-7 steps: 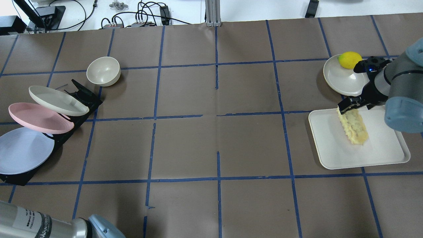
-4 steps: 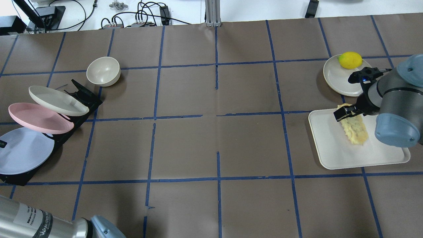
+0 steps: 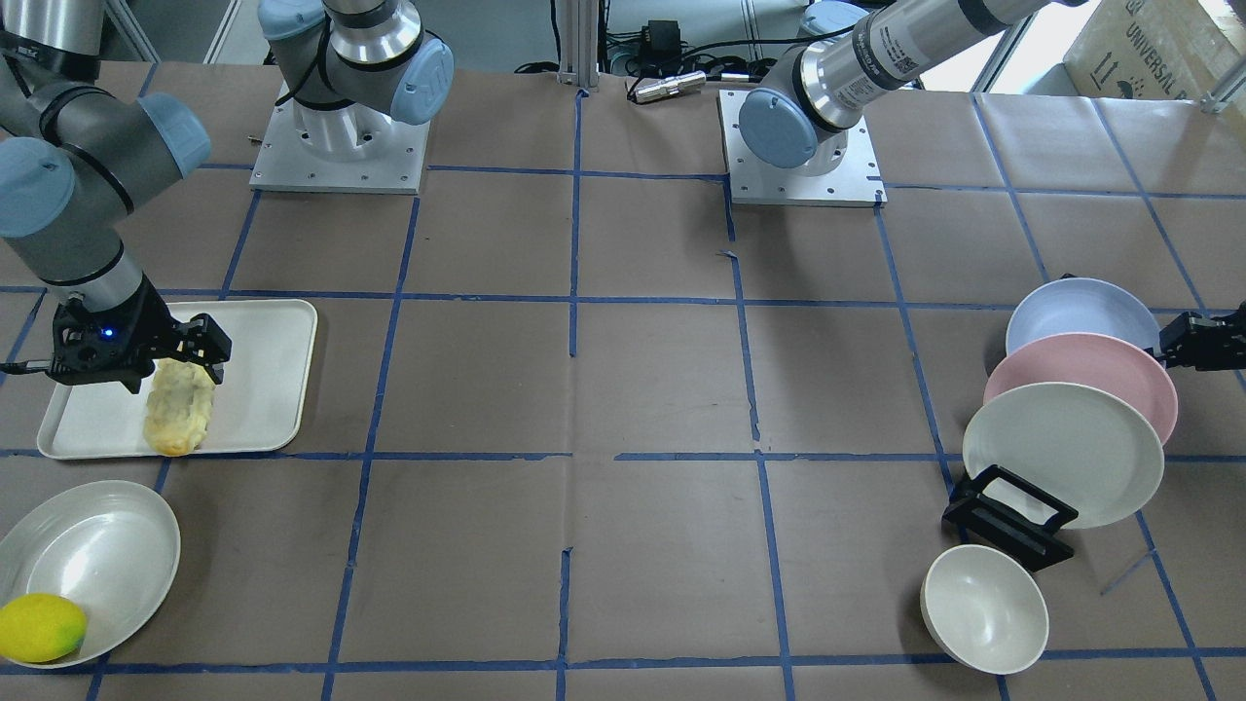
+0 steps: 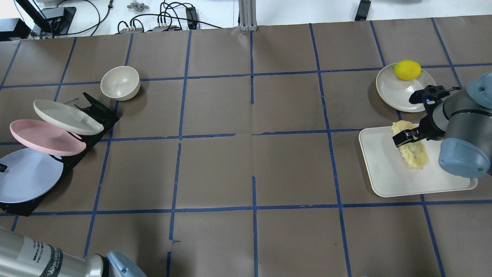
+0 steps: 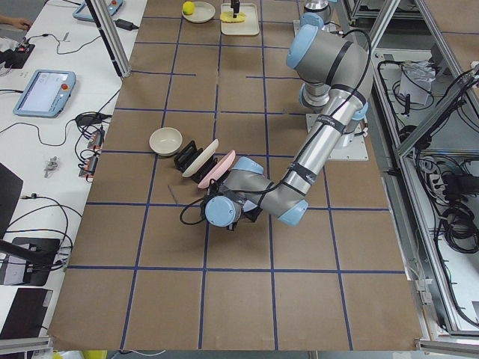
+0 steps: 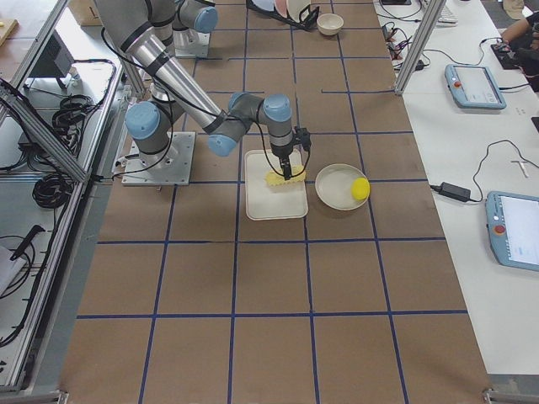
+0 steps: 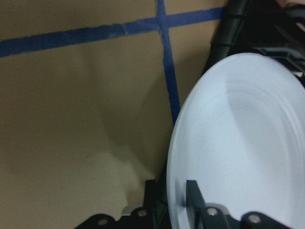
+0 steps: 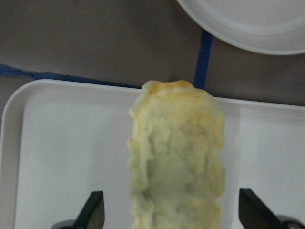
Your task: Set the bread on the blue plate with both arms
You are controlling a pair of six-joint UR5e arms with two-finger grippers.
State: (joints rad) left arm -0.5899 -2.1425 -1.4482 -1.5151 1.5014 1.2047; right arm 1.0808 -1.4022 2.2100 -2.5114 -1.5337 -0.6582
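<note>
Between the spread fingers of the right claw (image 8: 174,210) lies the bread (image 8: 174,157), on the white tray (image 4: 384,173). Its long axis runs straight ahead of the claw, so the fingers span its width, one on each flank. There is a clear gap on both sides: the claw is wide open and holds nothing. The bread sits directly under it, so I judge the coming move to be a short drop and a squeeze across the loaf's narrow way. The right arm is the nearer by far.

The left claw (image 7: 172,198) is well apart, across the table, at the rim of the blue plate (image 4: 27,173), which leans in the rack. One finger shows over the plate's face. Whether the claw has closed on the rim I cannot tell.

Since the earlier frames the right claw has slid from the loaf's far tip toward its middle, and the left claw's tip has come in at the plate's edge.
</note>
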